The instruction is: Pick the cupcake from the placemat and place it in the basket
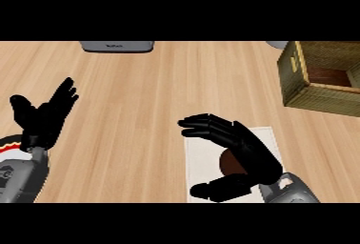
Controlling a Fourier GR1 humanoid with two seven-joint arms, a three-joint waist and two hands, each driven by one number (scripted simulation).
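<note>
The right hand (239, 157) is black and comes in from the near right side of the picture. It sits over a pale cloth placemat (204, 155) that lies flat on the light wooden worktop (155, 95). The fingers (211, 126) bend over the top and the thumb (218, 188) comes in from the near side. Between them is a small brown round cupcake (230, 163). Much of the cupcake shows, but the hand hides the right part of it. The cupcake is on the placemat. The fingers and thumb curve round it, but there are gaps, and I cannot tell if they touch it yet.

The left hand (44, 116) is black too. It is on the left side of the picture, with its fingers straight and pointing up and away. It is wide open and holds nothing. It rests there, well apart from the placemat.

Next to the left forearm, at the near left edge, a bit of a round white plate with a red rim (8, 145) peeks out.

Far on the right is the brown woven basket (316, 97) with square sides. It is open at the top, and its inside looks dark. It is well apart from the cupcake.

At the far edge, near the middle, is a grey box-shaped thing (116, 46). Only its near side shows.
</note>
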